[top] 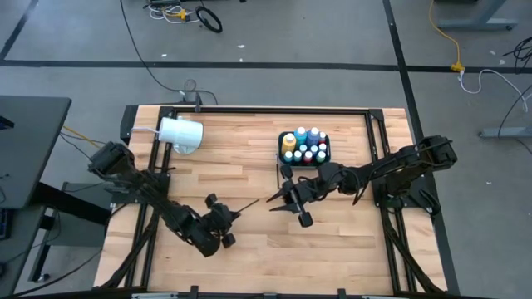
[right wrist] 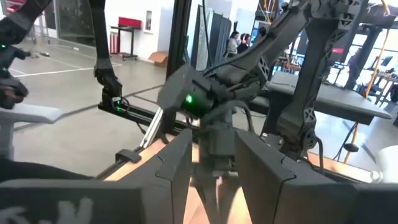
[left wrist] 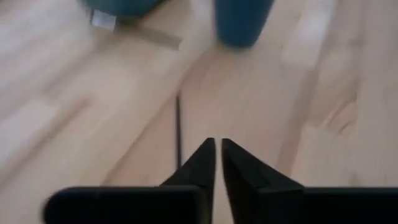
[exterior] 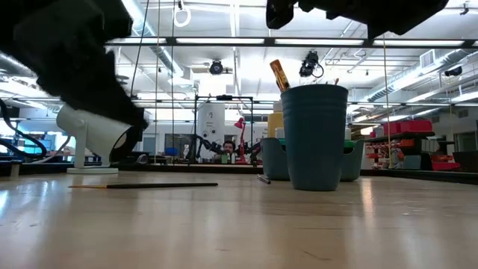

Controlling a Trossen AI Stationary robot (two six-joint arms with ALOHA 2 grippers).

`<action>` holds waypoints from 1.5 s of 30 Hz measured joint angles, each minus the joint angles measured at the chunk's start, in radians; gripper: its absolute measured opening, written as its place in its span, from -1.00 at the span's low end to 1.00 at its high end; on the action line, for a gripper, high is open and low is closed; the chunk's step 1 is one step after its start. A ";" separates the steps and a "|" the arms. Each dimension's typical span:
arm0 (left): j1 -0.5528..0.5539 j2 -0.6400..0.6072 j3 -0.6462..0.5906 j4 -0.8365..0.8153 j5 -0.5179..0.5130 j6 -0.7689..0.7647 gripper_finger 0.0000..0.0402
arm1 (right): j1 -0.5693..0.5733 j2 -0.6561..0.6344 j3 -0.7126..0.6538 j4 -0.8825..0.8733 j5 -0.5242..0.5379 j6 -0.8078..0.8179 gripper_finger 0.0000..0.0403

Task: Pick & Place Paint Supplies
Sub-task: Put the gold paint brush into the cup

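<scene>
A thin dark brush (top: 248, 205) lies flat on the table in the middle, also showing in the low view (exterior: 149, 185). My left gripper (left wrist: 217, 155) hangs shut just above the brush's near end and holds nothing. A blue cup (exterior: 314, 138) stands upright to the brush's right with one brush (exterior: 279, 75) leaning in it. My right gripper (right wrist: 217, 174) hovers level above that cup, open, nothing between its fingers. Small paint bottles (top: 303, 145) in several colours stand in a dark tray (top: 280, 151) on the far side, just right of the middle.
A large white lamp stands at the far left. A dark frame (top: 249, 109) runs along the table's far edge and both sides. Bare wood (top: 274, 257) stretches along the near edge.
</scene>
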 joint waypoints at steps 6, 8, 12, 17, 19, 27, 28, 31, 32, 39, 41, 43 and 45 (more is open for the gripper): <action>-0.029 0.000 0.000 -0.200 0.134 -0.222 -0.44 | 0.001 0.000 0.015 -0.070 -0.001 0.021 -0.39; -0.045 0.000 0.000 -0.220 0.189 -0.279 -0.35 | 0.001 0.000 0.015 -0.077 -0.001 0.017 -0.39; -0.076 0.000 0.000 -0.221 0.218 -0.316 -0.29 | 0.001 0.000 0.015 -0.076 -0.001 0.016 -0.39; -0.086 0.000 -0.003 -0.246 0.183 -0.319 -0.30 | 0.001 0.000 0.015 -0.073 -0.001 0.016 -0.39; -0.085 0.013 -0.023 -0.239 0.179 -0.338 -0.30 | 0.001 0.000 0.015 -0.073 -0.001 0.016 -0.39; -0.090 0.086 -0.093 -0.169 0.169 -0.415 -0.30 | 0.001 0.000 0.016 -0.071 -0.001 0.011 -0.39; -0.090 0.087 -0.093 -0.169 0.170 -0.414 -0.32 | 0.001 0.000 0.016 -0.070 -0.001 0.010 -0.39; -0.089 0.088 -0.093 -0.171 0.173 -0.409 -0.43 | 0.001 0.000 0.016 -0.068 -0.001 0.009 -0.39; -0.089 0.089 -0.093 -0.164 0.173 -0.392 -0.50 | 0.001 0.000 0.016 -0.069 -0.001 0.006 -0.39; -0.088 0.092 -0.090 -0.152 0.168 -0.371 -0.95 | 0.001 0.000 0.016 -0.068 -0.001 0.005 -0.39; -0.097 0.090 -0.080 -0.155 0.145 -0.348 -0.97 | 0.001 0.000 0.016 -0.068 -0.001 0.005 -0.39; -0.101 0.082 -0.064 -0.170 0.131 -0.305 -0.98 | 0.001 0.000 0.016 -0.068 -0.001 0.005 -0.39; -0.101 0.067 -0.034 -0.179 0.098 -0.246 -0.98 | 0.001 0.000 0.016 -0.068 0.000 0.004 -0.39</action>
